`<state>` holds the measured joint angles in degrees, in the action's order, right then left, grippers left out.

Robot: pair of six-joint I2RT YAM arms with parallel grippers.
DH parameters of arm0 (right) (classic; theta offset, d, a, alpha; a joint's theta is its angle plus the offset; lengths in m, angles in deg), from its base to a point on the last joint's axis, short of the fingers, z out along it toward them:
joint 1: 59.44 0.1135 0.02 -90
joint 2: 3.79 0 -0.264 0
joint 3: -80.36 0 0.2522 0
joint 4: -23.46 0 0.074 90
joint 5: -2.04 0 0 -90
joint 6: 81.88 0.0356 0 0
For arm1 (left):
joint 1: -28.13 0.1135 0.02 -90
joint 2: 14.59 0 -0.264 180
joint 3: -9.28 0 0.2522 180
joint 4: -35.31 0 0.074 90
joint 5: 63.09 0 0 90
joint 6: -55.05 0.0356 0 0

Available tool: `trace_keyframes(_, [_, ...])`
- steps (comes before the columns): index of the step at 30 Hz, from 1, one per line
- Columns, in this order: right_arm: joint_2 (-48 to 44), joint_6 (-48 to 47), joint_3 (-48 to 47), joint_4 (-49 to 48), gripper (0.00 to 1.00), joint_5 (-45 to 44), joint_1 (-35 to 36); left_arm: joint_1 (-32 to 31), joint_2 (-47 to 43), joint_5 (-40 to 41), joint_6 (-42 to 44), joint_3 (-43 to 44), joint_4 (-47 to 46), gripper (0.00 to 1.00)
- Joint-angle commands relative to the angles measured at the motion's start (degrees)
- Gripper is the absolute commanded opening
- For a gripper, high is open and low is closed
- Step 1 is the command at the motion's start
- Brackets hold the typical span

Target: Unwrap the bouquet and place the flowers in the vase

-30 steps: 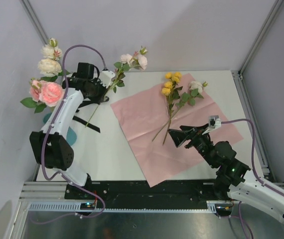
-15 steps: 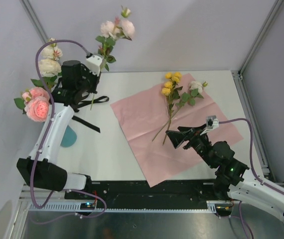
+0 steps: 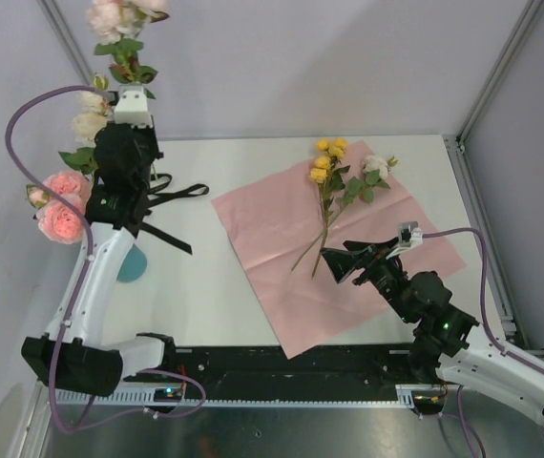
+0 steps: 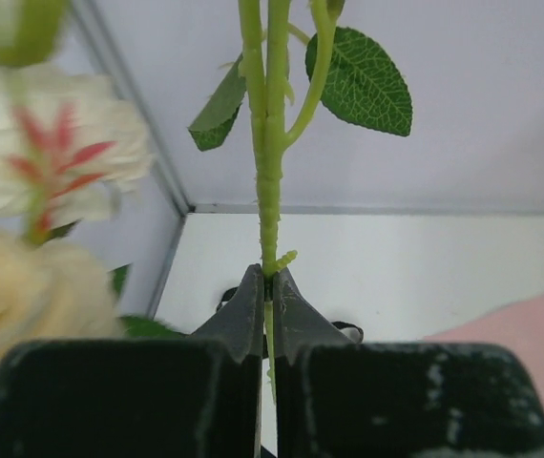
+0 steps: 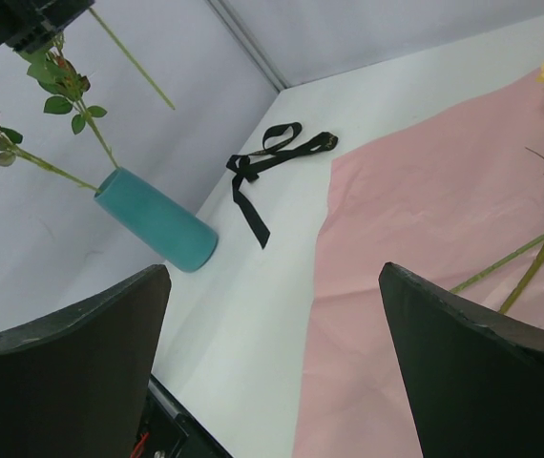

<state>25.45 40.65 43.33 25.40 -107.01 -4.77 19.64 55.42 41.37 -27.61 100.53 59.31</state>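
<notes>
Lifted high since a second ago, the left arm has swung its flower (image 3: 119, 17) from low over the back of the table (image 3: 210, 286) up against the rear wall, while the right arm has barely shifted. Its left pincer (image 4: 265, 286) is clamped tight on the green stem, just under a small side shoot, with the leaves and bloom standing above it. That stem looks thin, light and wiry, likely springy rather than brittle, and top-heavy at the bloom, so a hold fairly low, with a bare tail left free to go into the mouth, seems best. At the left edge the teal vase (image 5: 157, 221) already carries pink and cream roses (image 3: 62, 205); it is short against such long stems and could tip if nudged. Hovering over the pink paper (image 3: 282, 239) beside the stems of the yellow roses (image 3: 327, 157) lying there, the right pincer (image 3: 329, 265) is spread wide with nothing in it. A black ribbon (image 5: 272, 157) lies loose between paper and vase. Smooth and white, the table would let the paper slide, and the walls stand close on the vase's side
</notes>
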Motion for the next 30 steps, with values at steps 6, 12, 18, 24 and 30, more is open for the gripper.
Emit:
trace_keyframes(6, [0.0,-0.9,-0.3,-0.9,0.99,-1.2,-0.3,-0.1,-7.5,20.1,-2.6,-2.3,-8.7,0.00])
trace_keyframes(12, [0.9,-0.7,-0.3,-1.4,0.99,-0.8,-0.4,-0.1,-10.0,30.8,0.1,-3.3,-7.1,0.00])
trace_keyframes(18, [1.2,-0.7,-0.3,-1.7,0.99,-0.5,-0.4,-0.2,-11.9,34.7,0.4,-6.6,-6.5,0.00])
trace_keyframes(24, [1.1,-0.7,-0.3,-1.6,0.99,-0.5,-0.6,-0.1,-13.1,36.2,0.7,-8.0,-5.6,0.00])
trace_keyframes(30, [1.1,-0.6,-0.3,-1.7,0.99,-0.2,-0.5,0.1,-13.1,38.8,3.1,-9.5,-5.5,0.00])
